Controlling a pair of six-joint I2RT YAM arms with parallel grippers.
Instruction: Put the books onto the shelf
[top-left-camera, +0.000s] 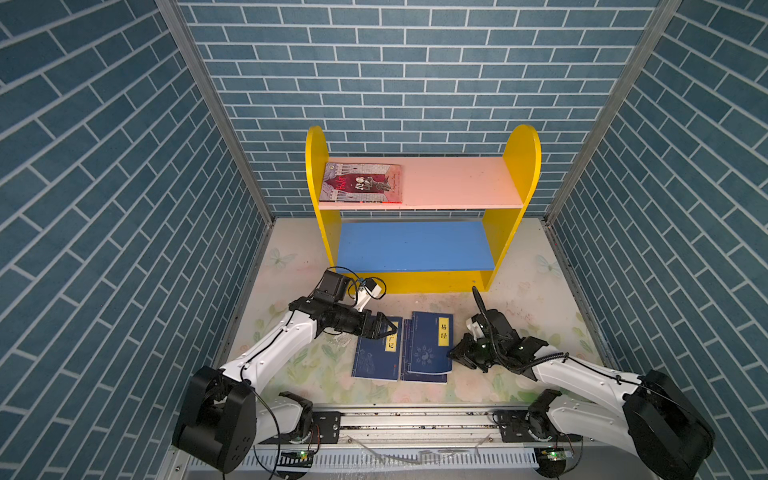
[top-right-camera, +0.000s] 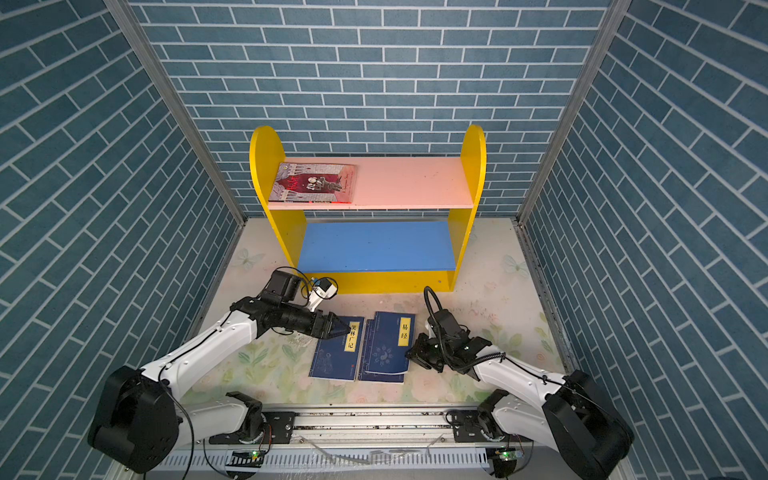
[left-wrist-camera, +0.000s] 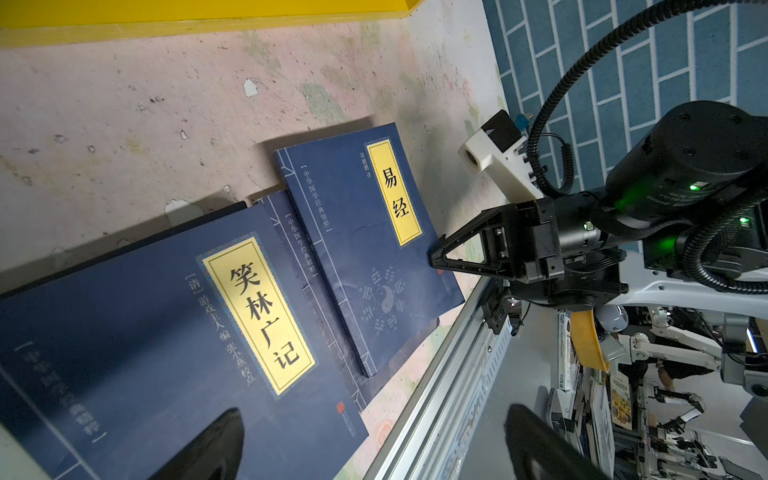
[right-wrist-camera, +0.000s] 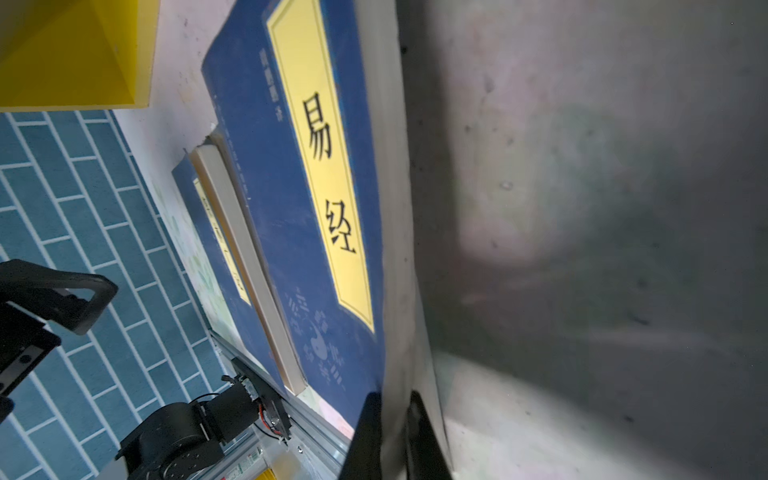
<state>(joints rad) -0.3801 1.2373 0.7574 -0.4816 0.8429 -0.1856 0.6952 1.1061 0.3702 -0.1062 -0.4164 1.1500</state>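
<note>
The shelf stands at the back with yellow sides, a pink upper board and a blue lower board. A red illustrated book lies flat on the left of the pink board. Navy books with yellow labels lie on the table. My right gripper is shut on the right edge of the top navy book. My left gripper hovers open over the left navy book.
Another navy book lies under the gripped one, sticking out on its left. An aluminium rail runs along the table's front edge. Blue brick-patterned walls close in the left, right and back.
</note>
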